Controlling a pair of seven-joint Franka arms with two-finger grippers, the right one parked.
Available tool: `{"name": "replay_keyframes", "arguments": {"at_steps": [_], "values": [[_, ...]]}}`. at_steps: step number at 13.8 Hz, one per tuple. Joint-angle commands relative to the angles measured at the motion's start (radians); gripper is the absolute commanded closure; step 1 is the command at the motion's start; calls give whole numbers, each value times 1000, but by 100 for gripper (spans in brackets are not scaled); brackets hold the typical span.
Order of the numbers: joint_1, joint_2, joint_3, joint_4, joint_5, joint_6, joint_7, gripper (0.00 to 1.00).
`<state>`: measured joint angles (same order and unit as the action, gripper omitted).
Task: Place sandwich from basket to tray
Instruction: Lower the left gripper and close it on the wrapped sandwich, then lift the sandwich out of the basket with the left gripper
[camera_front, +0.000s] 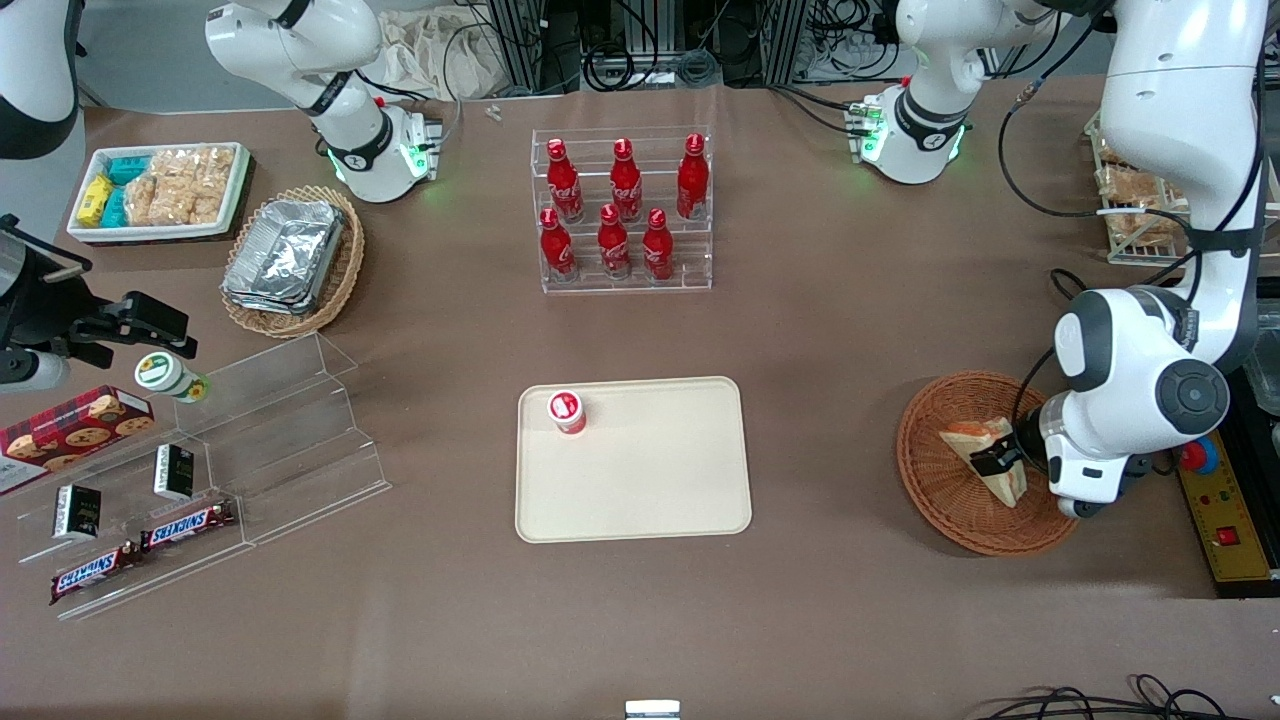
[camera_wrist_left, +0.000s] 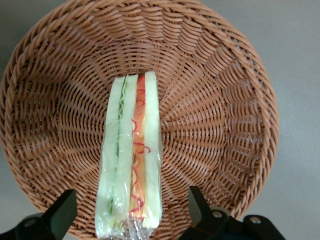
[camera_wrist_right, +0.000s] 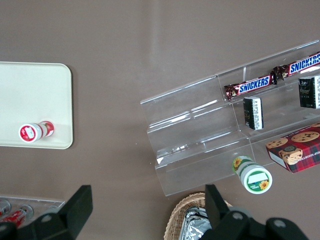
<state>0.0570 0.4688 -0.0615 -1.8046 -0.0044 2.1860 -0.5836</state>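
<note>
One item: triangular white-bread sandwich (camera_wrist_left: 131, 160), lying in round reddish-brown wicker basket (camera_front: 935, 500).
Pincer (camera_wrist_left: 131, 212): spread wide, straddling sandwich, gripping nothing, apparently lined up to grasp.
Destination: flat cream rectangular tray (camera_front: 650, 480), well apart.

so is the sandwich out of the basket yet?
No. The sandwich is in the basket, standing on edge; the open gripper straddles it, fingers not touching.

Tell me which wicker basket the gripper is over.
The gripper, open, is over the round reddish-brown basket holding the sandwich; the paler basket holds foil containers.
</note>
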Motion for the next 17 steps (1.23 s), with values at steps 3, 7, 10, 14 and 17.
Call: {"name": "replay_keyframes", "arguments": {"at_steps": [3, 7, 10, 14, 17], "values": [[10, -24, -1, -76, 11, 83, -19, 2], [9, -24, -1, -78, 11, 83, -22, 19], [9, -25, -1, -78, 11, 83, -25, 38], [9, -59, -1, -70, 9, 64, -82, 77], [6, -107, -1, 11, 9, -128, -67, 87]]}}
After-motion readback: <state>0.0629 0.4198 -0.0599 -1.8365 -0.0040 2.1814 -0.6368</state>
